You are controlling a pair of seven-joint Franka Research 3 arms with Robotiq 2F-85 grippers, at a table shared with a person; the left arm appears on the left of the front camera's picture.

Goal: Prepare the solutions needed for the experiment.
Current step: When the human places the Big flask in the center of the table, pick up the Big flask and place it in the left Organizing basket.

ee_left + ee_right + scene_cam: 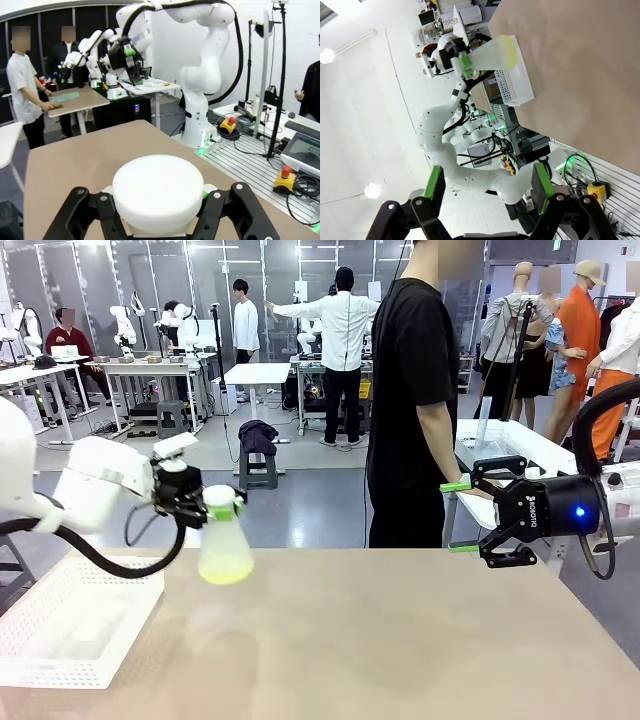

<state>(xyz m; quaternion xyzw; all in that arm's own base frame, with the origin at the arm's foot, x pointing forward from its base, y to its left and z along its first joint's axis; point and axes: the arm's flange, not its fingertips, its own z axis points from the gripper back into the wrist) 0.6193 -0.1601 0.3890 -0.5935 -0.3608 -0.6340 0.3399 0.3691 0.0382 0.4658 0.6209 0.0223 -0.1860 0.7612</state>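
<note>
Left gripper (205, 508) clamps a capped flask (226, 548) holding the solutions (226, 570); right gripper (458, 516) stands apart, empty

One translucent plastic conical flask (226, 545) with a white cap, holding one band of pale yellow-green liquid (225, 567). One white perforated plastic tray (70, 625) at near left. Two black grippers with green pads: left (213, 508), right (462, 516).
</note>
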